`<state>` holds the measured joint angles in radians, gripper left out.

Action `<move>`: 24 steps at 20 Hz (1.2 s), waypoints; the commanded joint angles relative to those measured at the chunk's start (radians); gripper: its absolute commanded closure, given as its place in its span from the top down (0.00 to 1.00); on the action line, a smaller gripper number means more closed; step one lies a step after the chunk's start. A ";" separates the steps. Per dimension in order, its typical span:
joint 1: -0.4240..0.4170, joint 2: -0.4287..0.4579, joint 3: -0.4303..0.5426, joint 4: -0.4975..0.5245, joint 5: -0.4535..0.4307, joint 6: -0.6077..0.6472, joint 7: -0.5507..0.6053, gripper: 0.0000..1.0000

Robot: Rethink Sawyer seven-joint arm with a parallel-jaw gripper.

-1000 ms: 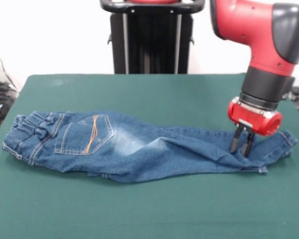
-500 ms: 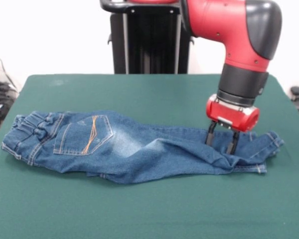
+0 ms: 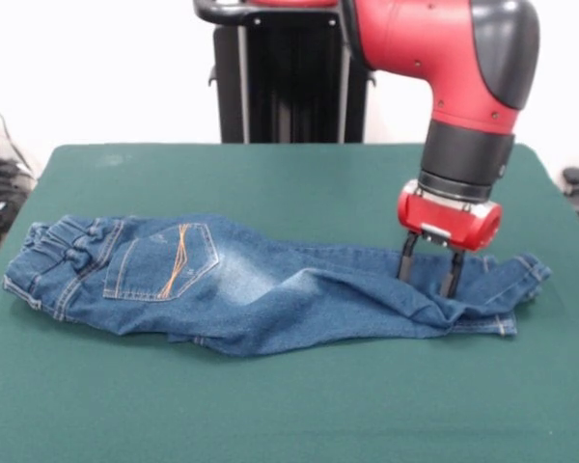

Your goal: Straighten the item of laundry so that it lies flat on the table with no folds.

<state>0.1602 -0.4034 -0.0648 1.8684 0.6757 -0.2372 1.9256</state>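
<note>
Single front camera, slightly raised, close across the table [image 3: 270, 405], facing the arm [image 3: 463, 116].

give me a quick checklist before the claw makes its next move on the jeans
1. Claw open: ok, both fingers stand apart, tips down at the denim.
2. Claw over the jeans: ok, near the leg ends.
3. Cloth pinched: no, nothing visibly caught between the fingers.
4. Jeans flat: not ok, the legs are bunched and creased by the claw, and one layer overlaps another along the near edge.
5. Room to spread: ok, bare table on every side of the jeans.
6. Waistband on the table: ok, though close to the table's edge.
</note>
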 commanded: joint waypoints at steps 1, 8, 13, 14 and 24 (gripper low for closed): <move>-0.025 0.031 0.079 0.094 -0.047 0.020 0.238 1.00; -0.049 -0.001 0.057 0.120 -0.094 0.056 0.212 1.00; -0.079 -0.005 0.061 0.119 -0.126 0.051 0.209 1.00; -0.081 -0.001 0.063 0.117 -0.130 0.048 0.213 1.00; -0.108 -0.021 0.066 0.147 -0.169 0.044 0.221 1.00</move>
<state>0.0555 -0.4472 -0.0645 1.9457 0.5225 -0.2374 1.9256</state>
